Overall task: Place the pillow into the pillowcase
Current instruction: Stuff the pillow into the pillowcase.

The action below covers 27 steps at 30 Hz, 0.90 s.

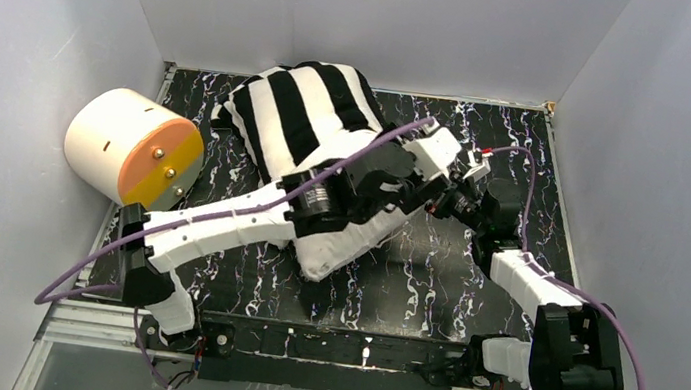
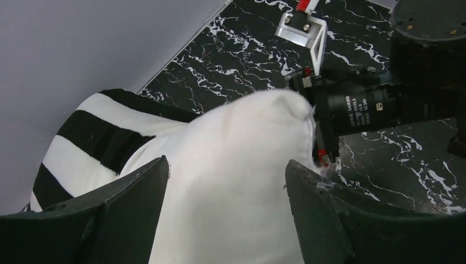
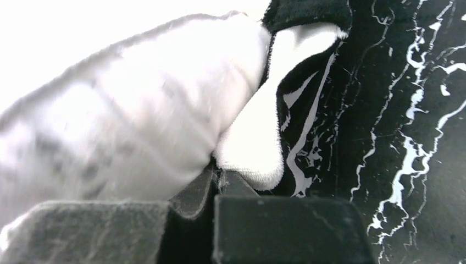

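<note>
The pillow [image 1: 346,240] is seen half inside the pillowcase [image 1: 297,108], its long axis running 11 to 5 o'clock. Its bare corner is straddled by the left tool [image 2: 226,165], spread wide. The right tool [image 3: 217,184] appears clamped on the pillowcase hem. A push toward 11 is judged next.

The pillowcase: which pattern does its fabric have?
The pillowcase has broad black and white stripes; the top external view shows them best.

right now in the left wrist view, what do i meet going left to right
black and white striped fabric pillowcase → plump white fabric pillow → black right robot arm and gripper
</note>
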Tool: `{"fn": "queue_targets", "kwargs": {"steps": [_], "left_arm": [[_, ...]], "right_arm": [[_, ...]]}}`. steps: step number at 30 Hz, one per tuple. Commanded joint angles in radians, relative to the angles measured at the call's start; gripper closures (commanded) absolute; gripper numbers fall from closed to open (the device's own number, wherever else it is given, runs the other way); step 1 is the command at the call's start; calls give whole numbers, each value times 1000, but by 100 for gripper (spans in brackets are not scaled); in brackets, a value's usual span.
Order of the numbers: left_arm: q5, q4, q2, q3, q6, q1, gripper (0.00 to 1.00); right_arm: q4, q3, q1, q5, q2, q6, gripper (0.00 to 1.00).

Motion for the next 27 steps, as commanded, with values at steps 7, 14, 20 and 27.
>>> {"fn": "queue_targets", "kwargs": {"steps": [7, 14, 20, 27], "left_arm": [[-336, 92, 216, -25, 105, -61, 13], [-421, -25, 302, -69, 9, 112, 100], [-354, 82, 279, -153, -32, 238, 100], [-299, 84, 319, -189, -128, 317, 100]], "right_arm": [[-7, 110, 26, 35, -66, -39, 100], [-140, 112, 23, -16, -141, -150, 100], [-244, 96, 24, -147, -314, -227, 100], [-402, 58, 23, -184, -466, -281, 100]]}}
